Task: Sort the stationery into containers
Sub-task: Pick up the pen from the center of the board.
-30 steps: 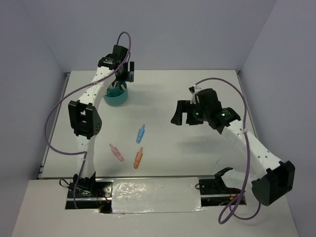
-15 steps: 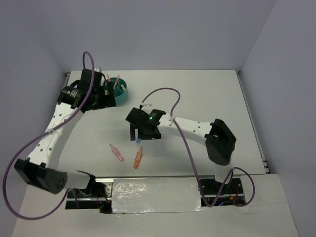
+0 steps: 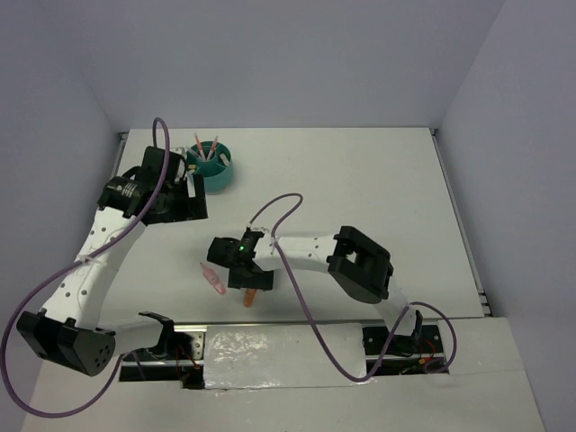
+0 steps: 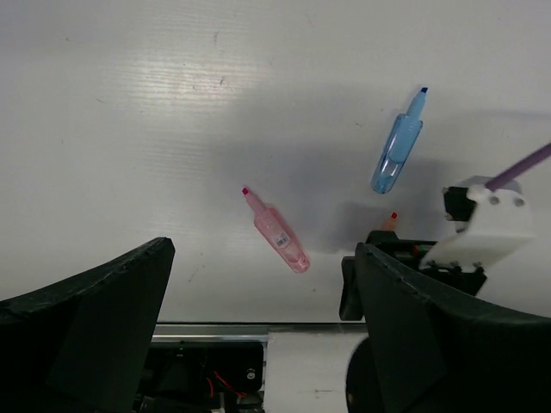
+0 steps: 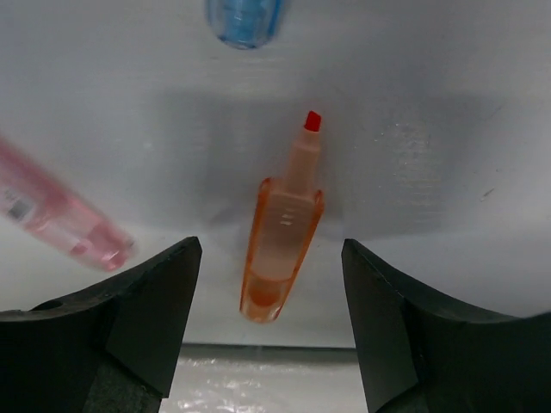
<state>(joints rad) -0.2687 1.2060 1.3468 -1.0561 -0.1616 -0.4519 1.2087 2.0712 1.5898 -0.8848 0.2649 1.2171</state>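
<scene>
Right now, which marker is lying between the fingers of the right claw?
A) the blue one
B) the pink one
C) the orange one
C: in the right wrist view the orange marker lies on the table in the open gap of the right claw, untouched. The pink marker is off to one side and the blue marker is beyond it.

Soft, even light from above makes the white table [image 3: 360, 171] bright, with only faint, soft-edged shadows. In the left wrist view a pale sheen streaks it, and a broad grey shadow surrounds the blue marker [image 4: 398, 146]. In the right wrist view the orange marker [image 5: 282, 232] is sharp and the pink marker [image 5: 60, 219] blurred.
</scene>
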